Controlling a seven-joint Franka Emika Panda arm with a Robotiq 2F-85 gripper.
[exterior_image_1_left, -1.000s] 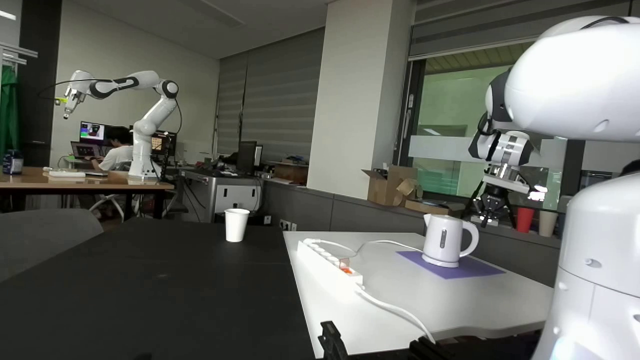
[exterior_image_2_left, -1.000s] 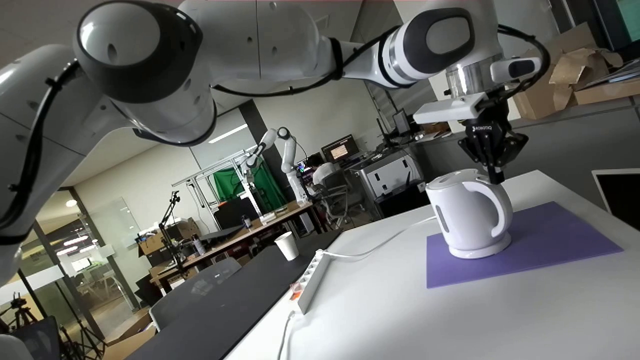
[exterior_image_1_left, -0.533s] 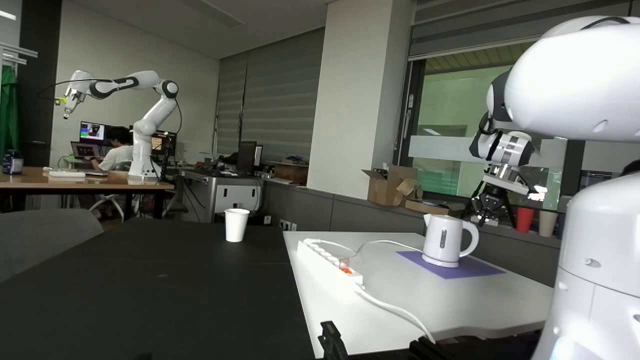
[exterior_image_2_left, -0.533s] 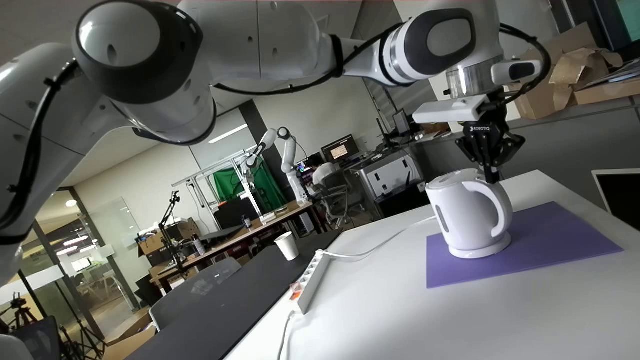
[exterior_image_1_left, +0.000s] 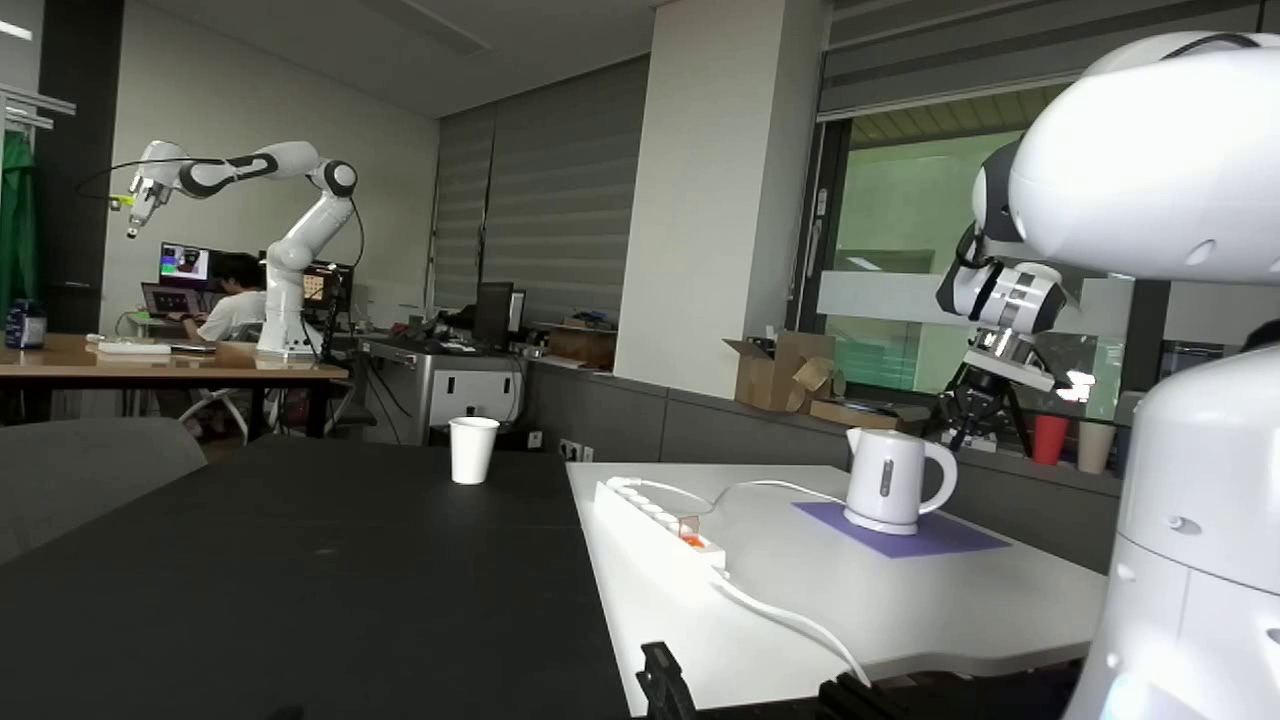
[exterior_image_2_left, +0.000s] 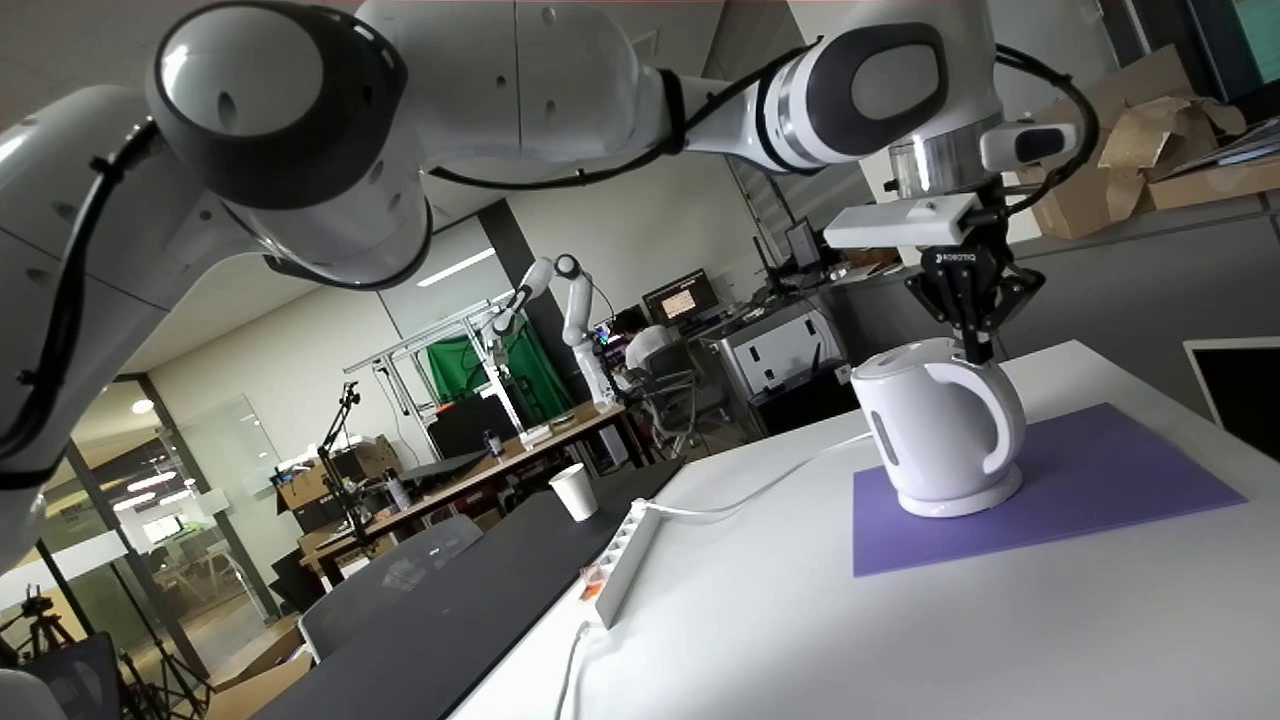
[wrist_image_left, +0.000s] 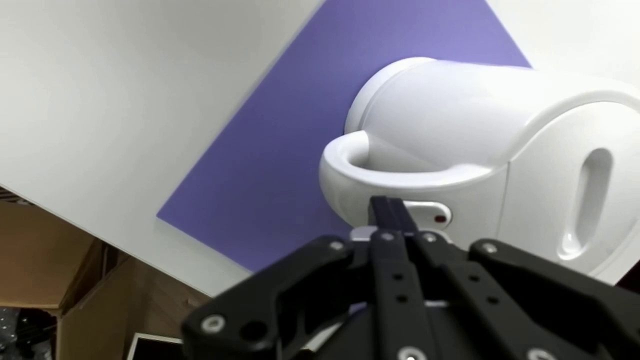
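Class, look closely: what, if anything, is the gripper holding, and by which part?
Nothing is held: the gripper is shut, its fingertips together by the handle of the kettle; whether they touch it is unclear.

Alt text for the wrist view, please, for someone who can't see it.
A shut black gripper is at the handle of a white kettle, its tips beside a switch with a red mark; whether they touch it cannot be told. The kettle stands on a purple mat on a white table, with cardboard at the lower left.
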